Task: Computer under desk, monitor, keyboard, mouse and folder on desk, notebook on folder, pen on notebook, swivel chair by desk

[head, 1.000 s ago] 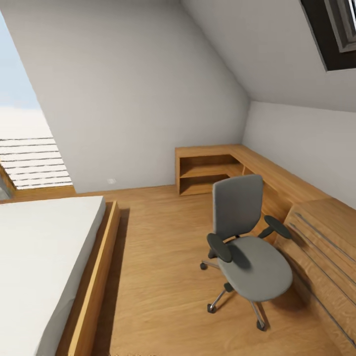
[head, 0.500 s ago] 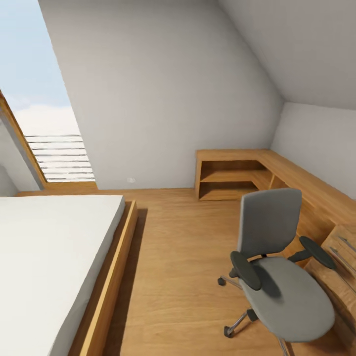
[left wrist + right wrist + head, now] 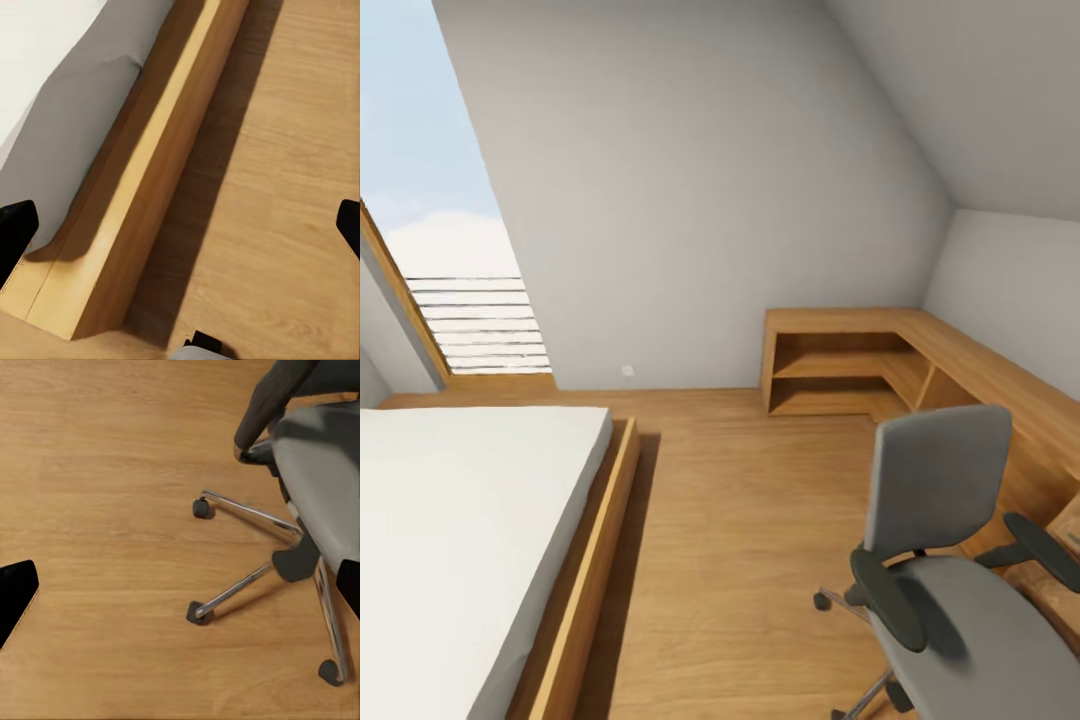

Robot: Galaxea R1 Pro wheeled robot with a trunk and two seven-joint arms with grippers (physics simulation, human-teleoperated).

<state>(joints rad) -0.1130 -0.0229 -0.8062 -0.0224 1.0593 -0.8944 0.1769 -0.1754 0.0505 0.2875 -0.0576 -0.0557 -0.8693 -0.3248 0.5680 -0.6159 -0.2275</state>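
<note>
Head view: an attic bedroom with a wood floor (image 3: 740, 520), a bed (image 3: 470, 540) on the left and low wood cabinets (image 3: 860, 365) along the far and right walls. The swivel chair (image 3: 950, 570) stands at the lower right, cut off by the frame edge, with open floor between it and the bed.

Left wrist view: the left gripper (image 3: 184, 229), fingers wide apart, hangs over the bed's wooden edge.

Right wrist view: the right gripper (image 3: 187, 585), spread open, is above bare floor beside the chair's chrome base.

Left gripper (image 3: 180, 225): black fingertips spread wide at opposite frame edges, pointing downward, nothing held. Right gripper (image 3: 180, 585): same pose, fingertips wide apart, nothing held.
</note>
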